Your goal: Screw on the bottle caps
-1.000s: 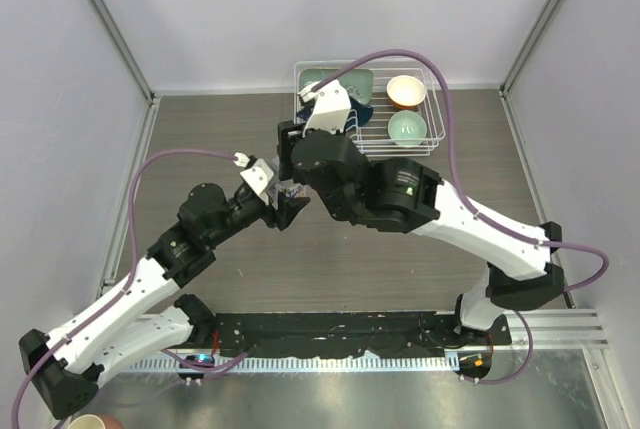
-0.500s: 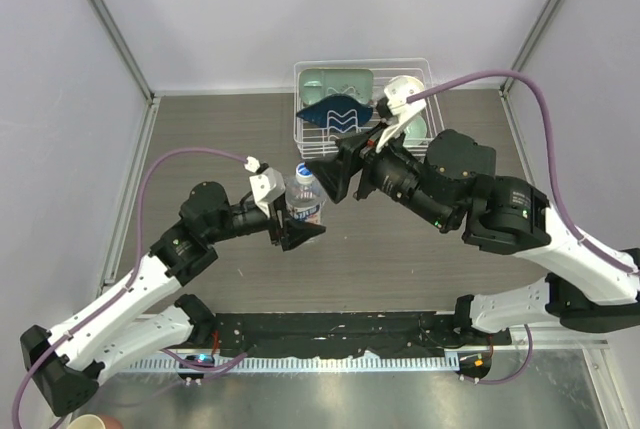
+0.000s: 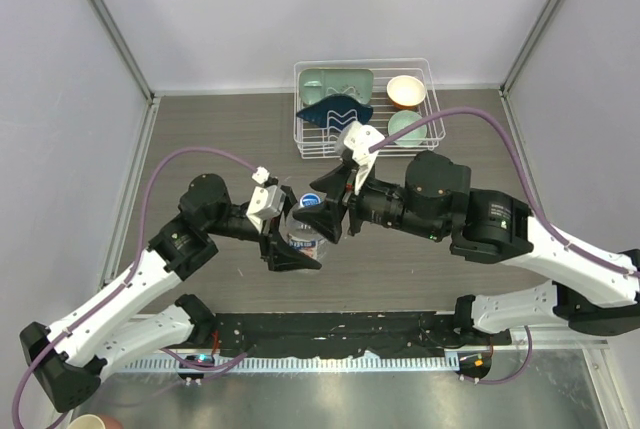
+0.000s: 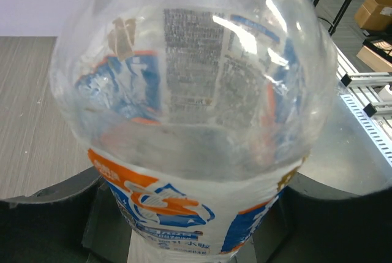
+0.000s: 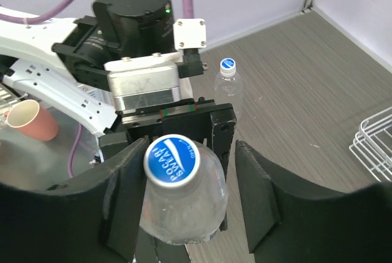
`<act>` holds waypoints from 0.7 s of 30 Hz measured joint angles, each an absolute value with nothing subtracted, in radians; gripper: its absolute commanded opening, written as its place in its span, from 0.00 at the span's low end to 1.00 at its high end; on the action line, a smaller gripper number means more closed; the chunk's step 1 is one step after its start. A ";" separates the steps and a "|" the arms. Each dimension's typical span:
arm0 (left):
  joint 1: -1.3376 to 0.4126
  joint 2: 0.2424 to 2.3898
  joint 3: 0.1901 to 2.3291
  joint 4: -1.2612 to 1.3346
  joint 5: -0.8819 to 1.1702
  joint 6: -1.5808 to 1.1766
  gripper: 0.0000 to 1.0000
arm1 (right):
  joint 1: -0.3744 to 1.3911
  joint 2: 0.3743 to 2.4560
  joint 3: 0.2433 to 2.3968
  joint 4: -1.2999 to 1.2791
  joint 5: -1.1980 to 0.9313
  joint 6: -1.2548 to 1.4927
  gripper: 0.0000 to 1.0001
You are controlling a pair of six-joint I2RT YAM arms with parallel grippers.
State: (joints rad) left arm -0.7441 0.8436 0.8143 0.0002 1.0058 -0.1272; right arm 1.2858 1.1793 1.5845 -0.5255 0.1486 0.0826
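Note:
My left gripper is shut on the body of the labelled bottle, holding it upright above the table. The bottle fills the left wrist view, its blue, orange and white label between my fingers. Its cap, white-rimmed with a blue top, sits on the neck. My right gripper is open, one jaw on either side of the cap, the left finger close against it. In the top view the right gripper is beside the cap. The second bottle, unlabelled and capped, stands on the table.
A white wire rack at the back holds an orange bowl, a green bowl, a green plate and a dark blue item. A paper cup sits near the left arm's base.
My right arm pulled back to the right, then returned so its open jaws stand around the cap. My left gripper kept the bottle and moved it slightly toward the near edge.

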 measured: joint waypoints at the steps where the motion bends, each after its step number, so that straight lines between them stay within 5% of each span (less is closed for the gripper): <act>1: -0.744 0.845 0.815 0.000 1.011 -0.127 0.00 | 1.285 1.170 1.582 -0.522 0.139 0.081 0.49; 6: -0.744 0.847 0.815 -0.006 1.018 -0.128 0.00 | 1.288 1.145 1.568 -0.503 0.099 0.077 0.30; 12: -0.744 0.846 0.815 -0.013 1.013 -0.126 0.00 | 1.288 1.145 1.563 -0.500 0.100 0.077 0.43; 16: -0.744 0.846 0.815 -0.013 0.998 -0.126 0.00 | 1.287 1.148 1.563 -0.500 0.105 0.077 0.42; 21: -0.744 0.838 0.815 -0.020 0.970 -0.128 0.04 | 1.287 1.161 1.565 -0.486 0.115 0.077 0.22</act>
State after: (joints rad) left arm -0.7437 0.8375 0.8150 -0.0196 0.9695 -0.1280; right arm 1.2873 1.1606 1.5654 -0.4858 0.1150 0.0769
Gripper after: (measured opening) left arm 0.653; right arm 0.375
